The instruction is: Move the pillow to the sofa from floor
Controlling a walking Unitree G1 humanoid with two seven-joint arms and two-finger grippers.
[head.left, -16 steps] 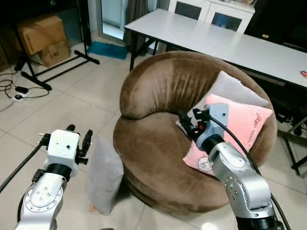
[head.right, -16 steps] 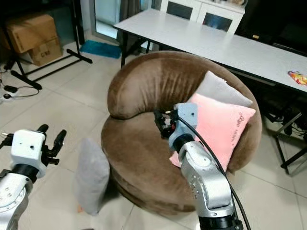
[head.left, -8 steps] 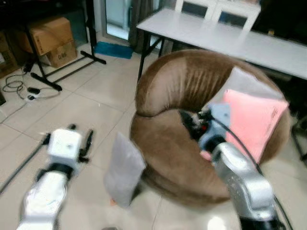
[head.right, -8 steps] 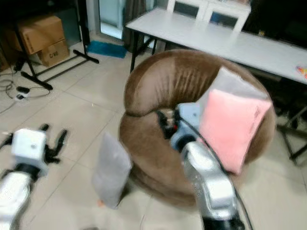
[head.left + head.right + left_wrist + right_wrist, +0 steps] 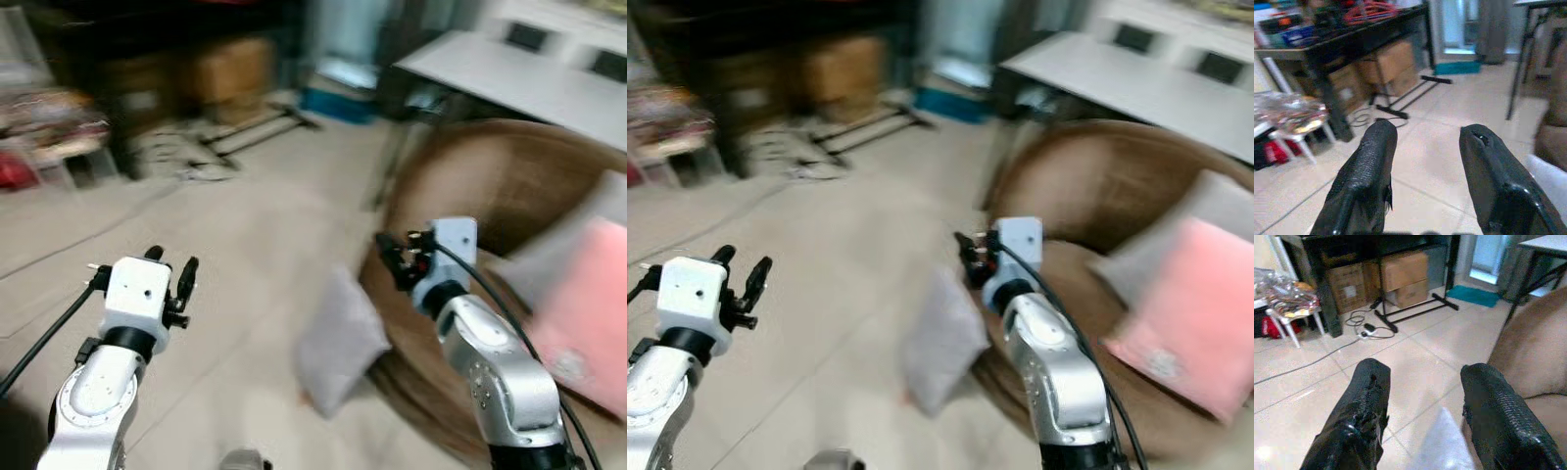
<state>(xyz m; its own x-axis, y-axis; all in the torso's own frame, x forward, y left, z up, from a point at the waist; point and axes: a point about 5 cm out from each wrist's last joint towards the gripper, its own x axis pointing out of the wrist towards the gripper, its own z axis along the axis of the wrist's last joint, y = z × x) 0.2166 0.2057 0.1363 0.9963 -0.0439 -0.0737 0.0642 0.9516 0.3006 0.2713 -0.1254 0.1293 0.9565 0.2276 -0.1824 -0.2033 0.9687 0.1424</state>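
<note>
Grey pillow on the floor, leaning against the sofa, both grippers empty.

The pillow point(image 5: 338, 343) stands on edge on the tiled floor point(image 5: 225, 245) in the lower middle of the frame, tilted against the front of the round brown sofa point(image 5: 500, 196). It is plain pale grey, squarish and plump, though blurred. It looks light and soft, likely to sag and fold, so pinching deep over its upper edge or a top corner seems the best hold. The left gripper point(image 5: 168, 282) hovers at lower left, well apart from the pillow, fingers spread wide and holding nothing. The right gripper point(image 5: 394, 262), right of centre and just above the pillow, is also wide open and empty. A pink cushion point(image 5: 588, 313) and a grey one lie on the sofa at far right.
</note>
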